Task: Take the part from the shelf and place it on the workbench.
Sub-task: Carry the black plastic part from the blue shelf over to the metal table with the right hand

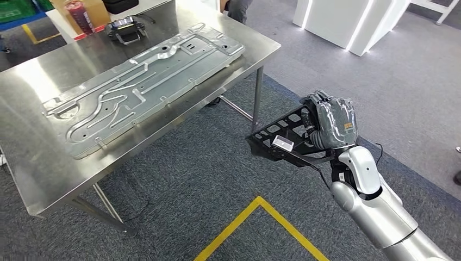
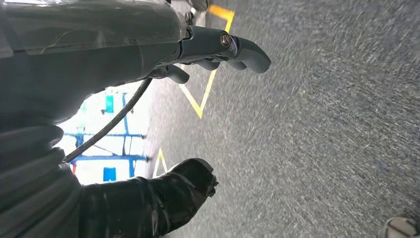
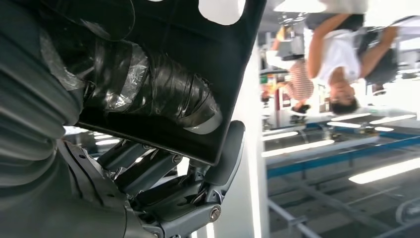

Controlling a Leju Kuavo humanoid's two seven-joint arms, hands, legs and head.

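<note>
My right hand (image 1: 331, 122) holds a flat black part (image 1: 277, 138) with a row of cut-outs. The part hangs in the air over the carpet, right of the steel workbench (image 1: 32, 179) and just off its corner leg. In the right wrist view the taped thumb lies on one face of the black part (image 3: 198, 44) and the fingers (image 3: 223, 153) hook under its edge. My left hand (image 2: 99, 54) hangs above the grey carpet, fingers and thumb apart, holding nothing.
A large grey stamped metal panel (image 1: 141, 81) covers much of the workbench top. A black device (image 1: 126, 28) and a red bottle (image 1: 80, 15) stand at its far side. Yellow floor tape (image 1: 261, 209) marks the carpet. A person (image 1: 237, 8) stands behind the bench; white pillars (image 1: 348, 22) rise at back right.
</note>
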